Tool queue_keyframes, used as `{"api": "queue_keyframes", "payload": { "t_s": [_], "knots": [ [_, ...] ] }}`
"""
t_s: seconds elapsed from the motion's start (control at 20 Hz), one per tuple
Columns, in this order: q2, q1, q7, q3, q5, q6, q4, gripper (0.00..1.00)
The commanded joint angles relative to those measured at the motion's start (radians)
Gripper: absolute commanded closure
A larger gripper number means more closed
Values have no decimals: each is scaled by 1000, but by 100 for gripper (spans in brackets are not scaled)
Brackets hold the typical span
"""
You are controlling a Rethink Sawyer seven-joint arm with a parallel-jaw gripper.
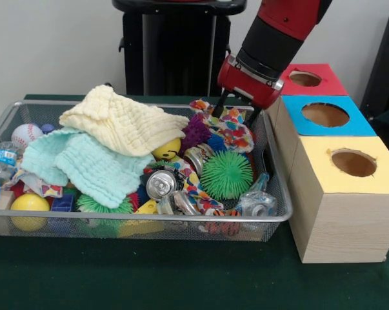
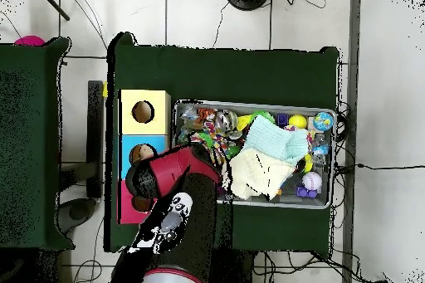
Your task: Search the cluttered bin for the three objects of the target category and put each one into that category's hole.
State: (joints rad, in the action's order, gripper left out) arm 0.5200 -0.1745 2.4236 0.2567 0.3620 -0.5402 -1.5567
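Observation:
The cluttered bin (image 1: 142, 219) is a silver wire-mesh basket on the green table; it also shows in the overhead view (image 2: 257, 104). It holds a pale yellow cloth (image 1: 126, 123), a mint cloth (image 1: 84, 161), a green spiky ball (image 1: 226, 174), a purple spiky ball (image 1: 195, 132), a drink can (image 1: 160, 184) and a baseball (image 1: 26, 134). My gripper (image 1: 235, 115) is at the bin's far right corner, low over a multicoloured cloth (image 1: 236, 132). Its black fingers stand apart on either side of the cloth's top. In the overhead view the arm (image 2: 174, 180) hides the gripper.
Three wooden boxes stand in a row right of the bin, each with a round hole: a red top (image 1: 304, 79), a blue top (image 1: 325, 115) and a yellow top (image 1: 353, 163). A crushed plastic bottle (image 1: 255, 203) and a yellow ball (image 1: 29, 203) lie by the bin's near wall.

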Motion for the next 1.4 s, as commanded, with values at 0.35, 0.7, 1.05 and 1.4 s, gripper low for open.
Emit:
{"api": "queue_keyframes", "payload": {
  "t_s": [0.35, 0.7, 1.05, 1.4],
  "knots": [
    [-36, 28, 84, -44, -21, 32, 11, 0],
    [-26, 36, 56, -58, -27, -4, 37, 0],
    [-6, 45, 48, -76, -52, -32, 41, 0],
    [155, 98, 56, -173, -201, -59, -68, 0]
  ]
}}
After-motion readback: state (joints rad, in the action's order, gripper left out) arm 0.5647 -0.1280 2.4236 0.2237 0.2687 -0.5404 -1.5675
